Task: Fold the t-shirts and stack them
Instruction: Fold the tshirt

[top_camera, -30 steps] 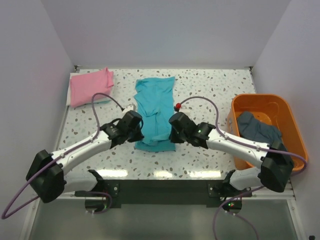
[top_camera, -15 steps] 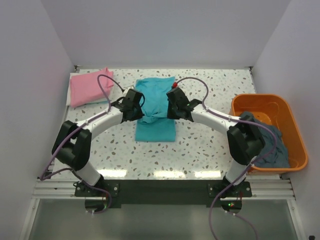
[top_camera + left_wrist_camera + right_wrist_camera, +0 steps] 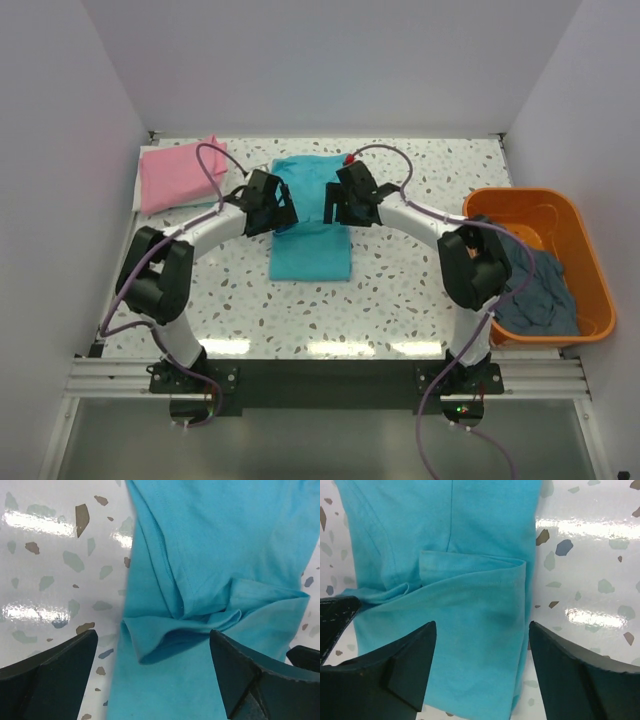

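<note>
Left end effector (image 3: 283,212) and right end effector (image 3: 332,208) have swung forward and released (both gape, empty); the teal t-shirt (image 3: 310,258) beneath looks limp, so pinch its folded corners.

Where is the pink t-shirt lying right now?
In the top view, the pink t-shirt lies folded at the far left corner of the table. It is to the left of the turquoise t-shirt and apart from it.
</note>
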`<move>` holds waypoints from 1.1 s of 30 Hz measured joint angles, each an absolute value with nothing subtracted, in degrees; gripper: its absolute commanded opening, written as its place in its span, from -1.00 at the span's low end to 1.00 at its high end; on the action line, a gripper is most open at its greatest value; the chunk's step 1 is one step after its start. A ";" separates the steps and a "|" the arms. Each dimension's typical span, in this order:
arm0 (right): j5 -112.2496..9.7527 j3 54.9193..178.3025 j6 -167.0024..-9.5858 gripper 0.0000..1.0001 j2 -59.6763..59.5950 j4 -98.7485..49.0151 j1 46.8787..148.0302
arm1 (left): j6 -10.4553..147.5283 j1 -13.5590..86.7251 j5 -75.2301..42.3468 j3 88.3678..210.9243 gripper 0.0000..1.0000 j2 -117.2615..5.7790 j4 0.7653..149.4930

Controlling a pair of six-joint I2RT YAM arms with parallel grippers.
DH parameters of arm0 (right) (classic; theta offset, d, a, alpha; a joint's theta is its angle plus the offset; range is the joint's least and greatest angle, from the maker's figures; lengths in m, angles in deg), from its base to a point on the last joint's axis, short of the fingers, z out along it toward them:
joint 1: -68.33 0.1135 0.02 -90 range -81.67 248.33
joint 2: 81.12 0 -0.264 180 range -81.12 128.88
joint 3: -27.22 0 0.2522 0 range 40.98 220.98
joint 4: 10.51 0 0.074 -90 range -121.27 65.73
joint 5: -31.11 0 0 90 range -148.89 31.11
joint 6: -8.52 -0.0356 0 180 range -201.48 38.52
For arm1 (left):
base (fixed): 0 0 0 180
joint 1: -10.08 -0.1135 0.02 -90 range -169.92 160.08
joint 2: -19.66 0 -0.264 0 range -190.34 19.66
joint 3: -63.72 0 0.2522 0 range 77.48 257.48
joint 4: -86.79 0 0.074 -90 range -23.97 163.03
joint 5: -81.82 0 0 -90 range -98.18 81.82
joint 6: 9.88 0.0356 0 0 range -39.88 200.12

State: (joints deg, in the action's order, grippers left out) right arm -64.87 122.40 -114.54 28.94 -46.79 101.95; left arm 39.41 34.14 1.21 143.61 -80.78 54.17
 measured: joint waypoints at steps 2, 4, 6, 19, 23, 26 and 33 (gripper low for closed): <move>-63.95 121.86 -113.90 0.97 28.24 -46.31 101.82 | 39.34 34.12 0.55 143.08 1.00 -79.66 54.44; -62.62 118.93 -113.51 0.97 25.84 -45.22 101.87 | 39.28 34.09 -0.61 141.09 1.00 -76.74 55.31; -61.09 115.21 -113.45 0.97 22.71 -43.87 102.04 | 39.23 34.09 -2.01 137.81 1.00 -72.30 56.23; -53.30 88.72 -119.74 0.74 7.67 -36.52 106.17 | 39.12 34.27 -9.55 118.67 0.79 -58.09 57.26; -52.87 85.64 -121.95 0.18 7.69 -33.81 106.19 | 38.53 34.60 -11.43 114.40 0.36 -58.24 57.69; -52.82 84.66 -123.43 0.08 7.80 -31.98 106.19 | 38.16 35.10 -12.50 113.42 0.11 -59.14 59.24; -52.89 84.68 -124.81 -0.20 10.12 -28.22 106.19 | 37.42 35.40 -12.45 113.81 -0.29 -62.03 63.18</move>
